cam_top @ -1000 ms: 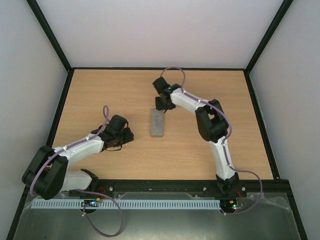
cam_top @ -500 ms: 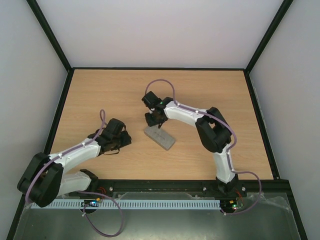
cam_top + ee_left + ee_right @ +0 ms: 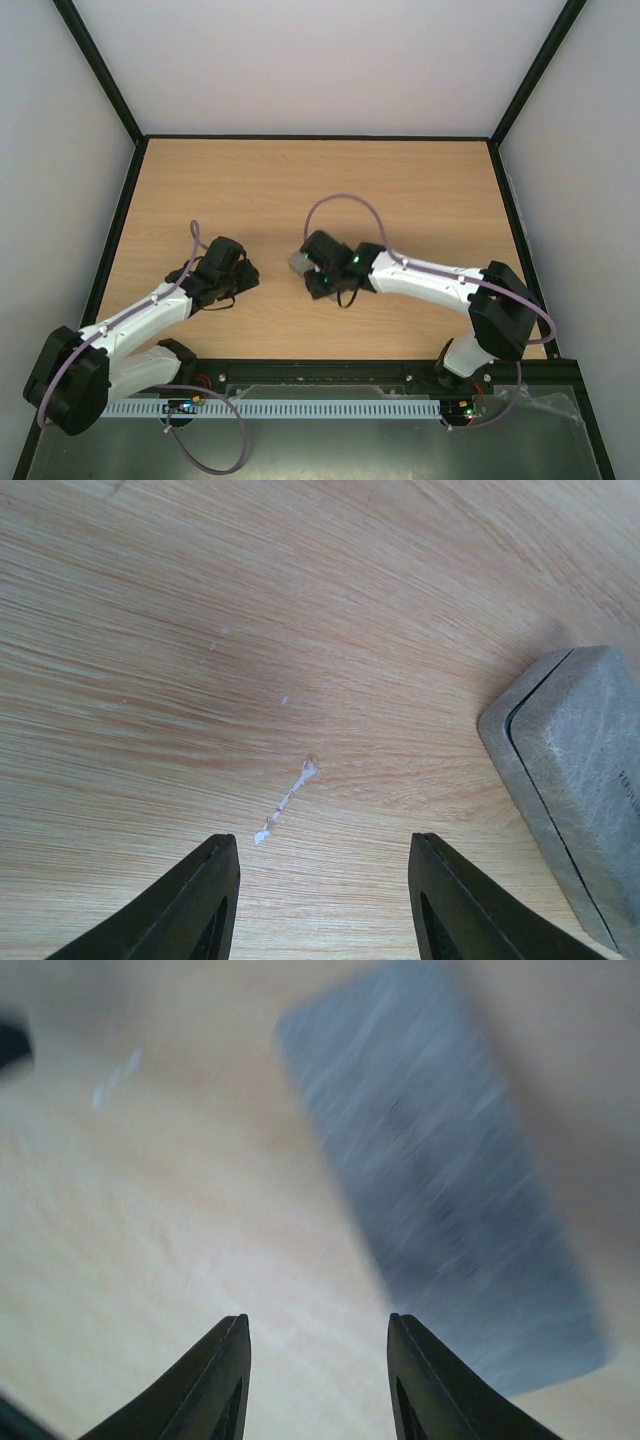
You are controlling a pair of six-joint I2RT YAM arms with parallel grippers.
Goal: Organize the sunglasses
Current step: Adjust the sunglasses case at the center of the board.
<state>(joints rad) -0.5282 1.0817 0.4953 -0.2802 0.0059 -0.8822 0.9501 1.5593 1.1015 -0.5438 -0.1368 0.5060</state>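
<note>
R tool (image 3: 318, 278) beside grey case (image 3: 298, 263); L tool (image 3: 246, 277) near.

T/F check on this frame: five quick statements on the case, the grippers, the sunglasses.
1. The grey case lies on the wooden table. True.
2. The left gripper holds the sunglasses. False: its jaws stand open over bare table, and no sunglasses show in any view.
3. The right gripper is clamped on the case. False: its jaws are open and empty, and the case lies ahead of them, off to one side.
4. The case's lid looks shut. True.
5. A white scuff mark sits on the table just ahead of the left gripper. True.
</note>
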